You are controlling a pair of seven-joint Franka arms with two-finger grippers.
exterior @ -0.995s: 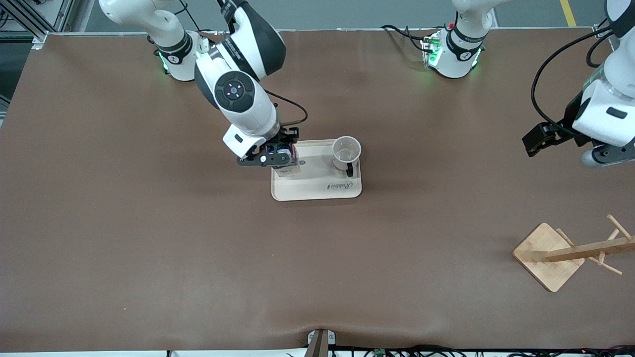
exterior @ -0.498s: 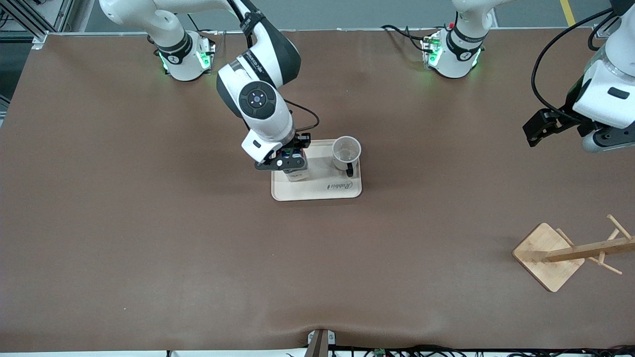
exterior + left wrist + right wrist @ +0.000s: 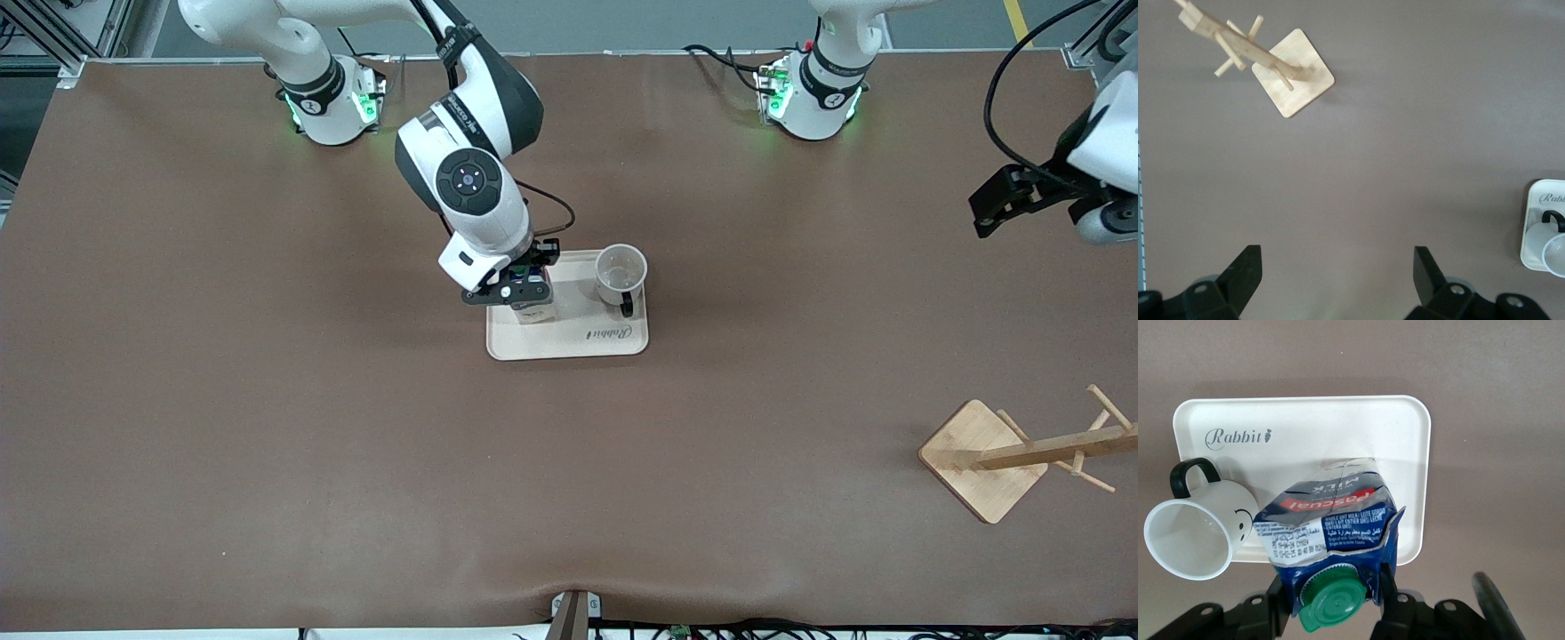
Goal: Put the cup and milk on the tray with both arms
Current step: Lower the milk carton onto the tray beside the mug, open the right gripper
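The cream tray (image 3: 569, 342) lies mid-table. The white cup (image 3: 621, 274) stands on it at the corner nearer the left arm's end, black handle toward the front camera. My right gripper (image 3: 514, 286) is shut on the top of the dark-blue milk (image 3: 532, 307), which is upright over the tray's other half, beside the cup. Whether its base touches the tray I cannot tell. In the right wrist view the fingers (image 3: 1386, 593) clamp the milk (image 3: 1328, 533) by its green cap, with the cup (image 3: 1198, 533) and tray (image 3: 1305, 427) below. My left gripper (image 3: 989, 212) is open and empty, up over the left arm's end of the table.
A wooden mug rack (image 3: 987, 458) stands upright near the front camera at the left arm's end. It also shows in the left wrist view (image 3: 1281, 80). The left gripper (image 3: 1336, 270) shows over bare brown table, with the tray corner (image 3: 1538, 200) and cup (image 3: 1555, 247) at the edge.
My right gripper carried the milk a little toward the cup, over the tray, and has nearly stopped. My left arm drew back toward the robots' side of the table and its own end.
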